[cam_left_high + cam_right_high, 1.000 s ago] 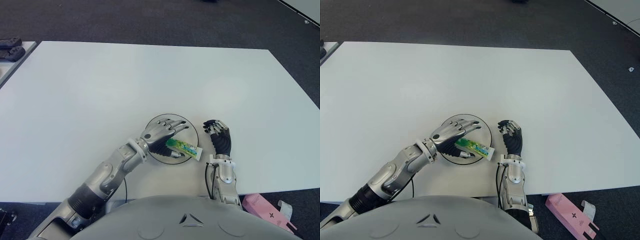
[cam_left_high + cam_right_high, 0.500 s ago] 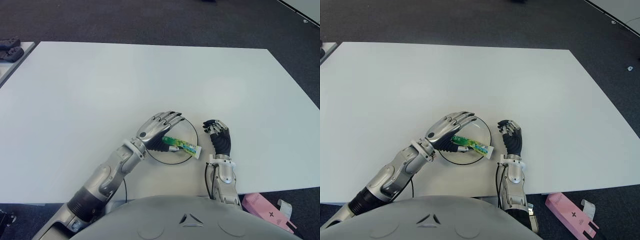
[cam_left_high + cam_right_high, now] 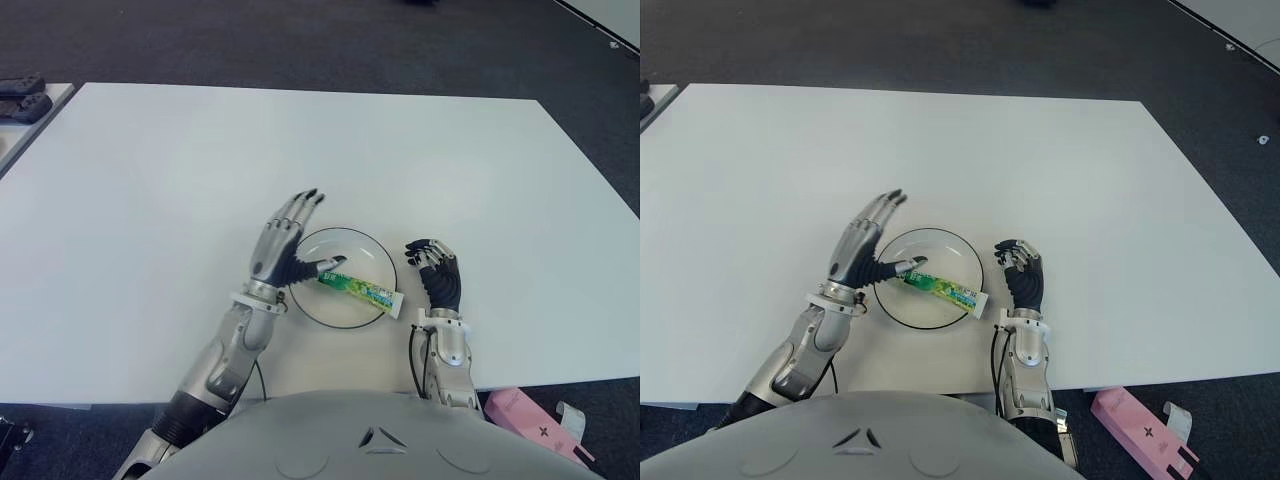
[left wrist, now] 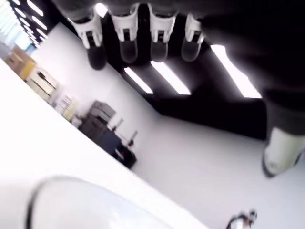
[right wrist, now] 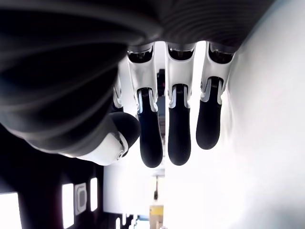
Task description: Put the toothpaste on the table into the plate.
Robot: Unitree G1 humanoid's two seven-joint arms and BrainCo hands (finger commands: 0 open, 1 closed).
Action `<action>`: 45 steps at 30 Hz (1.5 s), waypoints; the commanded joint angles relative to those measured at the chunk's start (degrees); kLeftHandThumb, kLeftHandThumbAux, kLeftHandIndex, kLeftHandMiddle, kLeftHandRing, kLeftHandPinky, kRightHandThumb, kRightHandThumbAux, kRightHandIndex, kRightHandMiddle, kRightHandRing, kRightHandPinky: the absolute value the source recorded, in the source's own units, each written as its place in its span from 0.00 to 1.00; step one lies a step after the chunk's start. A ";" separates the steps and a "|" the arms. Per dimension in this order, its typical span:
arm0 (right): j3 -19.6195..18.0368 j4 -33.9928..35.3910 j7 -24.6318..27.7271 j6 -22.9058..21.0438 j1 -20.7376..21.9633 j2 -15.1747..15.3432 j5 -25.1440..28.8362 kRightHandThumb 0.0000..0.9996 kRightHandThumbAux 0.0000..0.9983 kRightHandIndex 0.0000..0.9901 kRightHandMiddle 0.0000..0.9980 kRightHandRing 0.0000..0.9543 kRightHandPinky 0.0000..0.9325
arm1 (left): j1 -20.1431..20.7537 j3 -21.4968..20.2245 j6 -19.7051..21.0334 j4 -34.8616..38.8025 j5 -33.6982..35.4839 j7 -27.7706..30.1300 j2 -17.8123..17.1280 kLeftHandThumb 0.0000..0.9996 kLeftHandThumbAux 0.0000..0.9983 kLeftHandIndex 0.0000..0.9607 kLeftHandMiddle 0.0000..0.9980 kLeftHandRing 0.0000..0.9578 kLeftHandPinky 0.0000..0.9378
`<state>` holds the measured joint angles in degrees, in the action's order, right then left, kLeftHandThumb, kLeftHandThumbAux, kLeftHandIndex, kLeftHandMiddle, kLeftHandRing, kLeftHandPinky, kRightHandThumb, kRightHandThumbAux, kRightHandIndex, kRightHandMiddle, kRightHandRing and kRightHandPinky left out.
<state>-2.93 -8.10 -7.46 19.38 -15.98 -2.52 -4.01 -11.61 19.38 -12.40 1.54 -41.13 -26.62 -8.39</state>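
Toothpaste (image 3: 359, 290) lying across the plate (image 3: 340, 312), flat end poking over the right rim. Left hand (image 3: 283, 250) just left of the plate, fingers spread, holding nothing. Right hand (image 3: 439, 277) right of the plate on the table (image 3: 200, 160), fingers loosely curled, empty.

Green toothpaste (image 3: 357, 289) flat across white plate (image 3: 345, 310), tail end overhanging rim

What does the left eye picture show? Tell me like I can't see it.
A green toothpaste lies in a round plate on a white table. The robot's left hand is open beside the plate, and its right hand is on the other side.
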 commanded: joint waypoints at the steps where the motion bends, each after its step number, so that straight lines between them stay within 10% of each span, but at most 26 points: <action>1: 0.07 -1.34 0.04 -0.21 -0.30 0.08 0.01 0.71 0.73 0.43 0.48 0.49 0.50 | -0.32 -3.63 -1.83 -2.31 5.43 -3.66 2.99 0.00 0.68 0.02 0.06 0.08 0.13; 24: 0.03 -1.81 1.12 -0.01 0.55 0.53 0.63 0.71 0.73 0.43 0.48 0.48 0.49 | -1.52 -15.26 -9.91 -9.66 25.41 -1.32 8.90 0.00 0.90 0.49 0.41 0.37 0.36; 45: 0.22 -2.65 0.94 0.28 1.07 0.48 0.10 0.71 0.73 0.43 0.48 0.47 0.48 | -1.42 -18.05 -9.40 -16.52 38.66 16.69 7.55 0.06 1.00 0.49 0.45 0.45 0.47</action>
<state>-2.88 -9.39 -6.55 20.16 -14.90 -1.95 -4.06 -13.06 1.51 -23.63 -13.58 -3.49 -12.08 -0.64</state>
